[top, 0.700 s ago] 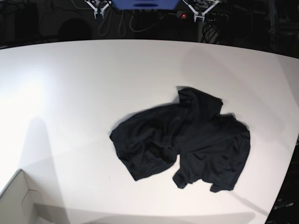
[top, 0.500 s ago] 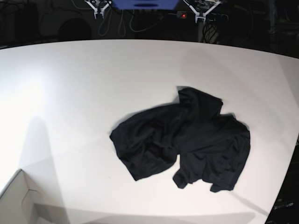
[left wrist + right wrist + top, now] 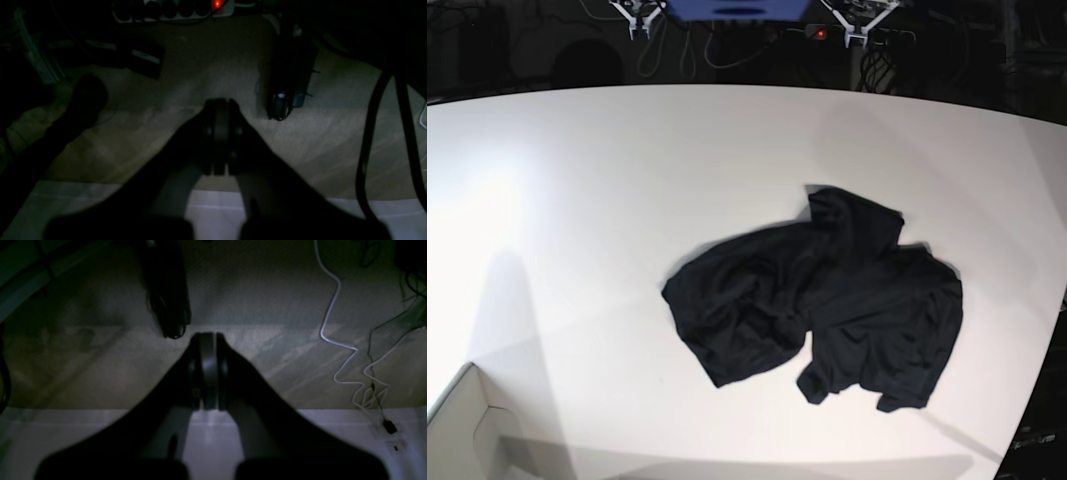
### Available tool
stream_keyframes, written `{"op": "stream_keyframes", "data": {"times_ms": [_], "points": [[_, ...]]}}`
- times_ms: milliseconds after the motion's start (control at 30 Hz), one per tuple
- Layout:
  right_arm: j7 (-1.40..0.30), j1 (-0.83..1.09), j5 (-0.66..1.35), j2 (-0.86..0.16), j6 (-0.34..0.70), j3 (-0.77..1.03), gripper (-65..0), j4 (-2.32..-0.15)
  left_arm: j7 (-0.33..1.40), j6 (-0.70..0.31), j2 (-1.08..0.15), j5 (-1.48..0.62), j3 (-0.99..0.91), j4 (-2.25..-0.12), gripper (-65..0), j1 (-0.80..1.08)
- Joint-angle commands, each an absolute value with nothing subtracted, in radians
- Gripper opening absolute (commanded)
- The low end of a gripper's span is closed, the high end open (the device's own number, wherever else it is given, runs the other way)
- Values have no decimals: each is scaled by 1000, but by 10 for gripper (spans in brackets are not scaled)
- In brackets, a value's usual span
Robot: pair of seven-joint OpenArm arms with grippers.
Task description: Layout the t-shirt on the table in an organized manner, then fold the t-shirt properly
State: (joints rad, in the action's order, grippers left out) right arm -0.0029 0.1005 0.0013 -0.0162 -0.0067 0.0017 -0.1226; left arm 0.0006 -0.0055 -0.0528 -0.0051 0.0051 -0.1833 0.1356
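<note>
- A white table [image 3: 577, 200] fills the base view; the t-shirt [image 3: 822, 300] lies crumpled toward 4 o'clock.
- Nothing has moved since the earlier frames, so layout is judged unstarted.
- The left gripper [image 3: 221, 133] and right gripper [image 3: 206, 370] are clenched, empty, parked at 12 o'clock.
- A box [image 3: 467, 430] sits at 7 o'clock, well apart; nothing obstructs.

t-shirt [image 3: 827, 305] lies crumpled on the table [image 3: 607, 200], right of centre; box corner [image 3: 467, 430] at near left.
</note>
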Motion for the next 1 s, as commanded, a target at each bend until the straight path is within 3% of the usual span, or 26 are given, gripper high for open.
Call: {"op": "stream_keyframes", "data": {"times_ms": [0, 467, 633, 767, 967], "points": [[-1, 108, 5, -15, 2, 4, -650, -124, 4, -4, -58, -2, 7, -183, -650, 143], [2, 133, 5, -19, 2, 2, -650, -140, -4, -4, -58, -7, 7, -194, -650, 166], [2, 298, 5, -21, 2, 1, -650, -414, -7, -5, -84, -8, 1, -202, -650, 200], [2, 455, 5, -22, 2, 1, -650, -630, 1, -5, -119, -8, -1, -364, -650, 303], [2, 653, 5, -65, 2, 2, -650, -940, 15, -5, -193, -119, -1, -812, -650, 559]]}}
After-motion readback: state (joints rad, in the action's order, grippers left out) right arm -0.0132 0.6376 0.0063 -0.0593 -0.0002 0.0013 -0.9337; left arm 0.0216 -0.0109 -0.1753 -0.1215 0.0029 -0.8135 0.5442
